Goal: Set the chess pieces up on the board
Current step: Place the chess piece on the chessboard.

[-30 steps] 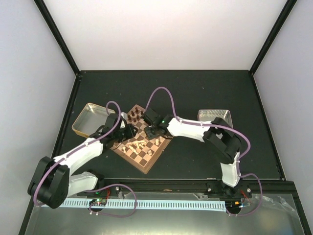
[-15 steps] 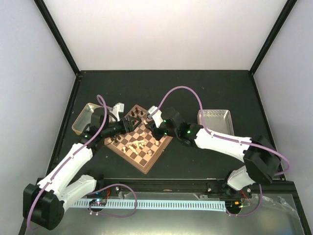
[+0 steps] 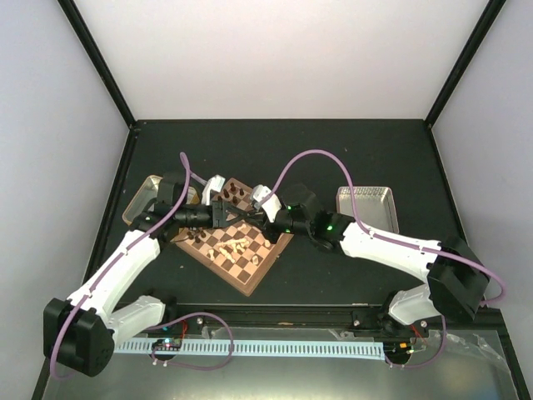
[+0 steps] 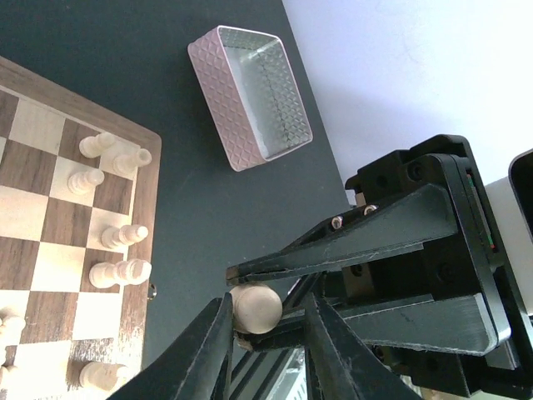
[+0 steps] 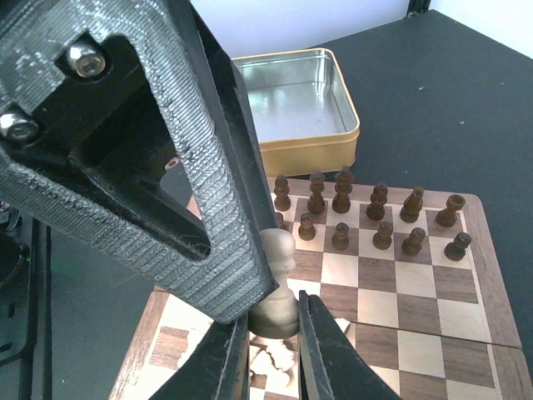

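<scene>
My two grippers meet above the board (image 3: 250, 267). My right gripper (image 5: 275, 312) is shut on the base of a pale cream pawn (image 5: 279, 250), held in the air. My left gripper (image 4: 268, 302) is open around that pawn (image 4: 254, 307); one finger touches it, the other stands off. In the top view the left gripper (image 3: 226, 210) and the right gripper (image 3: 251, 215) are nearly tip to tip. Dark pieces (image 5: 379, 200) stand in two rows at the board's far side. Pale pieces (image 4: 117, 271) stand along one edge, and others lie loose mid-board (image 3: 233, 246).
A gold-tan tin (image 3: 143, 204) sits left of the board, also in the right wrist view (image 5: 300, 108). A pinkish patterned tray (image 3: 366, 204) sits to the right, also in the left wrist view (image 4: 250, 92). Black table, with walls around it.
The left gripper has swung right and up from the board's left side to meet the right gripper. The right arm has stretched out higher. Both grippers are now around one pale pawn.
</scene>
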`<state>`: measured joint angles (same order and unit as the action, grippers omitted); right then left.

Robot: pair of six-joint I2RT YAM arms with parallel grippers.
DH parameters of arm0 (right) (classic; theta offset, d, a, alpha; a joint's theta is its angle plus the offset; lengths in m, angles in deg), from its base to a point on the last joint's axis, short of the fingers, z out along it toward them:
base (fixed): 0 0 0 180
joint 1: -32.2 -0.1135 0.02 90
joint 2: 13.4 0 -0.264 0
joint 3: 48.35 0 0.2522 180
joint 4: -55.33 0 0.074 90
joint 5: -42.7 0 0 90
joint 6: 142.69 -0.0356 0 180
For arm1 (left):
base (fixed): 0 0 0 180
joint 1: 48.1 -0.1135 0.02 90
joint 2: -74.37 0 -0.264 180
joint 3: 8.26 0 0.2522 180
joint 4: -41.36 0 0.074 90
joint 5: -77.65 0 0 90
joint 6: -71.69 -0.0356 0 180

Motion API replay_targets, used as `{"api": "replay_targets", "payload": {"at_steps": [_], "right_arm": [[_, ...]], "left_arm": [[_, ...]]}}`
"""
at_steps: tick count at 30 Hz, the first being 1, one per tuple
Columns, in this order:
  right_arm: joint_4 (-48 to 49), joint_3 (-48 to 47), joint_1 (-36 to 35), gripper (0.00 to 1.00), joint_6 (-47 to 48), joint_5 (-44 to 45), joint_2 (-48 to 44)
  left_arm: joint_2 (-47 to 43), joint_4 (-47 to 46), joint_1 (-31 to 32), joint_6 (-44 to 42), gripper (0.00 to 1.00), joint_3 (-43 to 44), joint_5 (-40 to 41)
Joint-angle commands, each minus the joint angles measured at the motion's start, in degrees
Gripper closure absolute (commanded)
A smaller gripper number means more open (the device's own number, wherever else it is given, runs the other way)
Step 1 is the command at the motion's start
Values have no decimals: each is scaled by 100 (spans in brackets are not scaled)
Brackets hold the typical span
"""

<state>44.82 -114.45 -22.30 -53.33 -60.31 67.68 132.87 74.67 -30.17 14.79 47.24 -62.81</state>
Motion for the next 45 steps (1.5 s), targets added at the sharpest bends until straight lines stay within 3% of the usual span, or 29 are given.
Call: {"api": "replay_targets", "payload": {"at_steps": [1,10,14,18,20,22,24,27,31,36,41,45], "right_arm": [[189,9,28,94,165,-224,-92],[65,-45,27,95,287,-408,-83],[-27,-71,27,94,342,-518,-79],[-118,-89,27,93,349,-549,-75],[-205,-143,36,87,161,-341,-55],[-500,-270,63,73,-137,-68,15],[-616,-223,147,55,-539,101,-37],[-492,206,260,44,-1155,454,-390],[-718,605,397,41,-2140,1380,-868],[-1657,584,514,41,-3252,2534,-1073],[-2430,557,814,41,-4380,2973,-1117],[-2438,689,1008,40,-4649,2886,-1163]], "left_arm": [[1,147,-23,-132,74,203,-334],[170,222,-27,-294,73,210,-151],[260,288,-27,-401,79,232,-63],[346,246,-17,-426,91,236,-149],[330,225,-18,-436,95,219,-164],[291,218,-18,-451,96,169,-5],[240,288,3,-540,96,114,378],[155,354,150,-639,96,39,1249],[235,314,742,-725,96,19,2611],[719,41,1587,-835,96,92,3879],[1541,-58,2073,-1012,96,367,4414],[2154,-102,2320,-1102,95,614,4571]]}}
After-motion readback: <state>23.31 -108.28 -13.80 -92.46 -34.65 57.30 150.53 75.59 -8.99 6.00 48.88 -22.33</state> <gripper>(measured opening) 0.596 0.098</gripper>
